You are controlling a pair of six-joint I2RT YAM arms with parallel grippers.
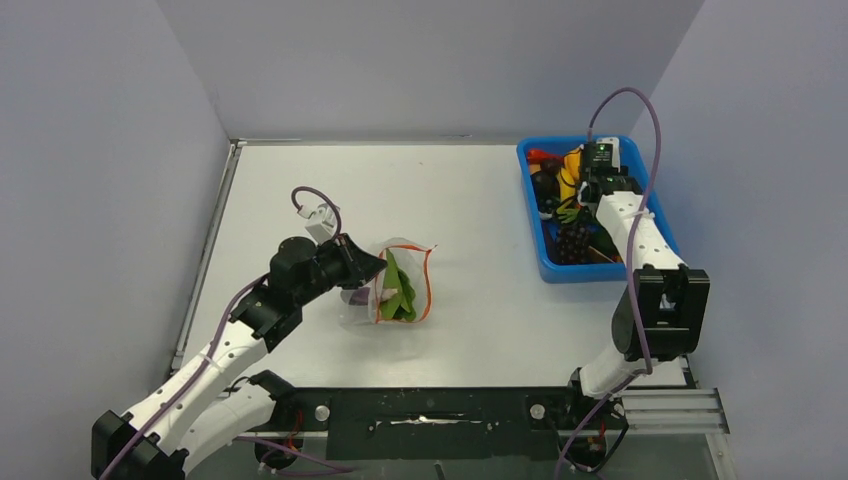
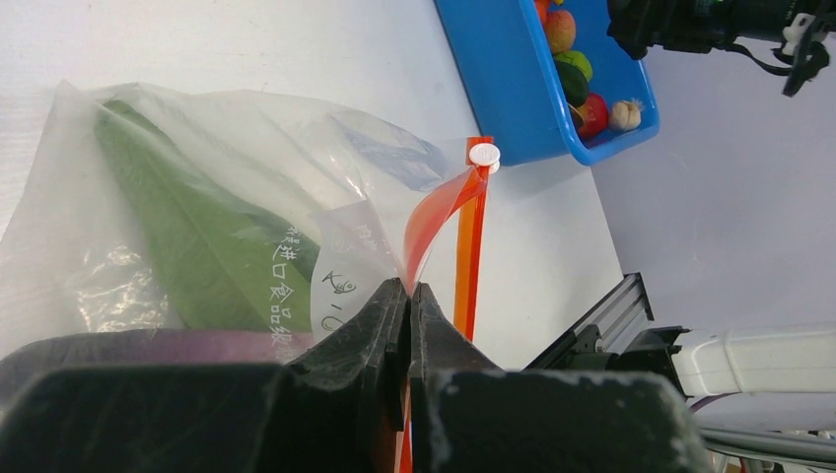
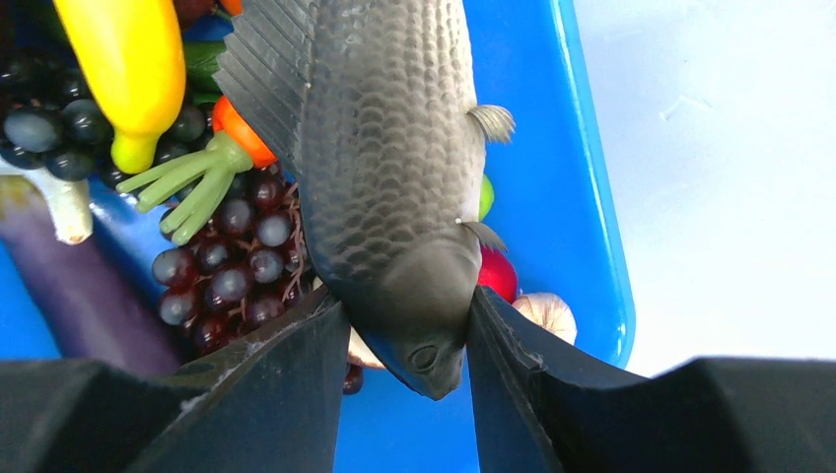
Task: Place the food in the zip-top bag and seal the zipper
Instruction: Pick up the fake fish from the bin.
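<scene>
Filling the zip-top bag [image 1: 400, 285] on the desk [image 1: 480, 220]: left hand [image 2: 407, 291] pinching its zipper [image 2: 469, 246], right hand [image 3: 406, 305] clamped on a grey fish [image 3: 384, 148] in the blue bin [image 3: 592, 197], needing a lift across next.

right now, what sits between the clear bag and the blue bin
Nothing. In the top view, the stretch of white table between the bag and the bin is bare.

Two arms [image 1: 225, 345] [image 1: 640, 235], one bag [image 1: 415, 262], one leafy green, one bin [image 1: 580, 272], one fish [image 3: 384, 148], one banana [image 3: 123, 59], one aubergine [image 3: 79, 296].
</scene>
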